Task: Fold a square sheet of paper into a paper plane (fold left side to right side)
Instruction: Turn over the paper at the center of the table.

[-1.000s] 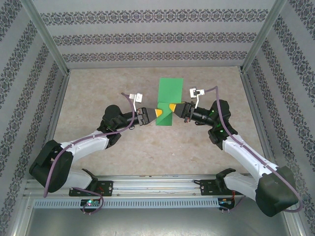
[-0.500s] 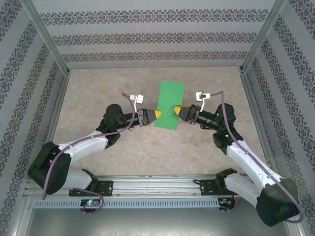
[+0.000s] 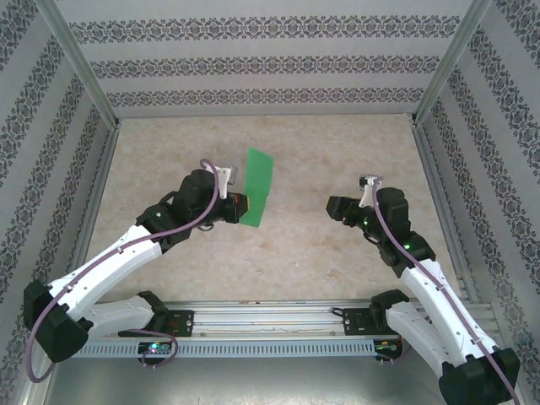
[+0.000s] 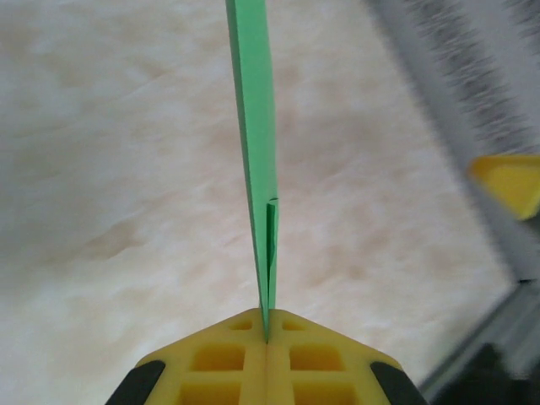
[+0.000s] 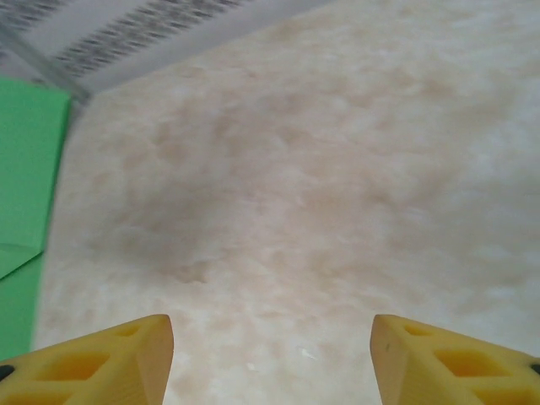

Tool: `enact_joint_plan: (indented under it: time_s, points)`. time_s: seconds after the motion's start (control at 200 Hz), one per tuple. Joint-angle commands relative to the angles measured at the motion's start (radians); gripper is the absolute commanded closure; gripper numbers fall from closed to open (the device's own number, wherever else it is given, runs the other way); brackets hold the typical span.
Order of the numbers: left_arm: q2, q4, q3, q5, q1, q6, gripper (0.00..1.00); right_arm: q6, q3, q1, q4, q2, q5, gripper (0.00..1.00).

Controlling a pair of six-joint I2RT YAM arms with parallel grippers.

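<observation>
From above, the left hand [image 3: 240,208] is clenched on the near end of the green sheet of paper [image 3: 256,181]. The sheet lies left of the middle of the desk [image 3: 337,152] and stretches away toward the far side. The right hand [image 3: 332,206] is well apart to the right.

On the left wrist camera, the sheet [image 4: 253,126] shows edge-on, pinched between the closed yellow fingers [image 4: 219,359], with a second layer just above the grip.

On the right wrist camera, the right hand [image 5: 270,337] is released, its fingers [image 5: 126,359] spread wide over the desk. The sheet [image 5: 25,169] is at the left edge, with a crease across it.
</observation>
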Motion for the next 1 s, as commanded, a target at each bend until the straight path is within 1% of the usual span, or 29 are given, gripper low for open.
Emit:
enact_joint_plan:
  time_s: [0.0, 0.085, 0.21, 0.29, 0.455, 0.535, 0.605, 0.694, 0.849, 0.919, 0.994]
  points:
    - [0.026, -0.396, 0.066, -0.363, -0.093, 0.044, 1.00, -0.001, 0.005, -0.013, -0.111, 0.011, 0.207, 0.31]
    - [0.085, -0.538, 0.117, -0.516, -0.167, -0.030, 1.00, 0.030, 0.002, -0.017, -0.128, 0.037, 0.292, 0.24]
    - [0.176, -0.707, 0.172, -0.676, -0.266, -0.193, 1.00, 0.059, -0.010, -0.022, -0.105, 0.077, 0.340, 0.10]
    - [0.248, -0.792, 0.203, -0.737, -0.312, -0.289, 1.00, 0.074, -0.021, -0.023, -0.083, 0.094, 0.359, 0.02]
    - [0.480, -0.936, 0.302, -0.790, -0.374, -0.425, 1.00, 0.088, -0.045, -0.031, -0.047, 0.111, 0.383, 0.02]
    - [0.567, -0.927, 0.337, -0.776, -0.384, -0.448, 1.00, 0.089, -0.056, -0.037, -0.038, 0.109, 0.388, 0.02]
    - [0.617, -0.864, 0.345, -0.737, -0.387, -0.447, 1.00, 0.084, -0.069, -0.046, -0.027, 0.105, 0.378, 0.02]
    - [0.654, -0.725, 0.337, -0.655, -0.386, -0.426, 1.00, 0.071, -0.079, -0.062, -0.022, 0.101, 0.359, 0.02]
    - [0.686, -0.489, 0.299, -0.466, -0.365, -0.408, 1.00, 0.058, -0.093, -0.101, -0.007, 0.098, 0.301, 0.02]
    - [0.698, -0.437, 0.293, -0.420, -0.354, -0.405, 1.00, 0.057, -0.102, -0.112, 0.000, 0.098, 0.280, 0.02]
    - [0.714, -0.417, 0.304, -0.395, -0.344, -0.399, 0.98, 0.055, -0.110, -0.123, 0.007, 0.101, 0.260, 0.02]
